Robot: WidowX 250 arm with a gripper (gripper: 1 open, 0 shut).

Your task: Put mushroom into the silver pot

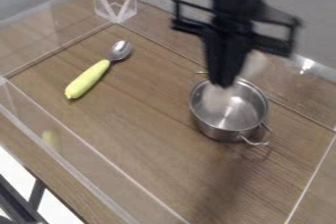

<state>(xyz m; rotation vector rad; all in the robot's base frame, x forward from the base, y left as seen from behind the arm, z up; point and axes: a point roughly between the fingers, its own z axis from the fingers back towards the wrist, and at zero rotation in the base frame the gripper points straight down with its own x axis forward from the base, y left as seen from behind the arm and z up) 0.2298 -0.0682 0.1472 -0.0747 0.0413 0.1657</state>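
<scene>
The mushroom is hidden, I think in my shut gripper (226, 79) above the pot (229, 108) at four o'clock, not dropped yet.

We see a shiny steel pot (227, 108) with a smooth, mirror-like wall, a glossy metal spoon (120, 49) with a matt yellow plastic-looking handle, a wood-grain table (132, 135) with a smooth finish, and clear glossy side panels (79, 159).

Shiny silver pot (231, 110) stands upright on the wood; the mushroom is not discernible.
</scene>
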